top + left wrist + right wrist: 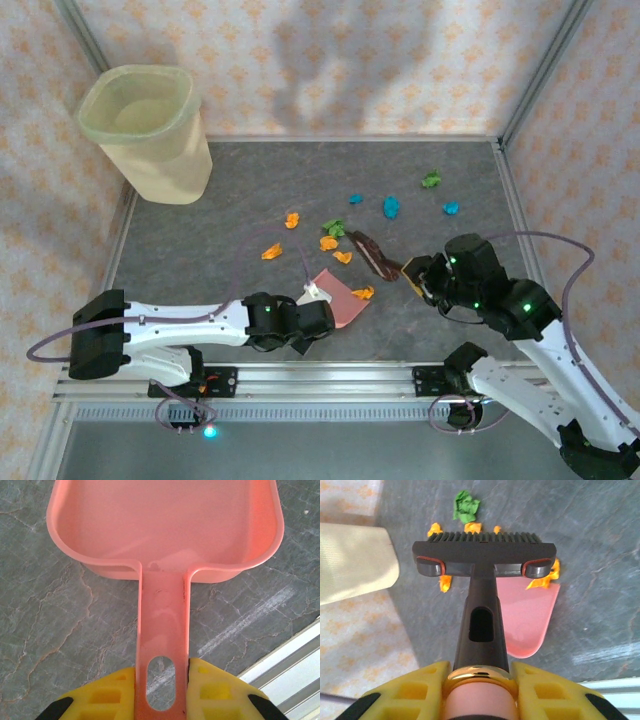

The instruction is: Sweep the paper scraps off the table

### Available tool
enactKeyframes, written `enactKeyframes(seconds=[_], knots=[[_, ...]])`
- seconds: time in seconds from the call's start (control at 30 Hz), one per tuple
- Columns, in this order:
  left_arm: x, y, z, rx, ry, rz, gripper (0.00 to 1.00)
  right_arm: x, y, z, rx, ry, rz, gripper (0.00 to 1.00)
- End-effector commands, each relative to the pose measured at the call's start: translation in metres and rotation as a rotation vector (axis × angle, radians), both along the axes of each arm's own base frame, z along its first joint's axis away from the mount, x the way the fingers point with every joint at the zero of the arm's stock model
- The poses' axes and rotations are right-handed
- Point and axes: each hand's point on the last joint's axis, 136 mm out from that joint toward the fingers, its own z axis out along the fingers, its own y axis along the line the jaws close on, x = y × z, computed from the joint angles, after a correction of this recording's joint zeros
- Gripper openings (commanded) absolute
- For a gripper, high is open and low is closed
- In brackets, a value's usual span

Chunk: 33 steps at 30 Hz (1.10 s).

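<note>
Paper scraps lie on the dark grey table (230, 200): orange ones (271, 251), green ones (431, 180) and teal-blue ones (391, 207). My left gripper (308, 325) is shut on the handle (163, 645) of a pink dustpan (340, 297), which lies flat with an orange scrap (362, 293) at its right edge. My right gripper (420, 276) is shut on a dark hand brush (372, 254). In the right wrist view the brush head (485, 555) stands bristles-down among orange scraps (445, 582), with a green scrap (466, 507) just beyond and the dustpan (530, 620) to its right.
A tall pale yellow bin (145, 130) stands at the back left corner. Aluminium rails (300, 378) run along the near edge, and one shows in the left wrist view (290, 670). Patterned walls close off the back and both sides.
</note>
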Motion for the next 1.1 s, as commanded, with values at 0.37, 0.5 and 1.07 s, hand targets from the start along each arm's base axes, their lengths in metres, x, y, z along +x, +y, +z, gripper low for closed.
enactKeyframes(seconds=[0.37, 0.5, 1.07], knots=[[0.006, 0.005, -0.006, 0.027, -0.043, 0.017, 0.0, -0.005, 0.033, -0.019, 0.121, 0.09, 0.104, 0.0], [0.009, 0.005, -0.005, 0.021, -0.055, 0.025, 0.0, -0.007, 0.039, 0.003, 0.201, 0.049, 0.114, 0.0], [0.024, 0.02, 0.0, 0.016, -0.119, 0.116, 0.0, 0.013, 0.016, 0.035, 0.151, -0.169, 0.018, 0.0]])
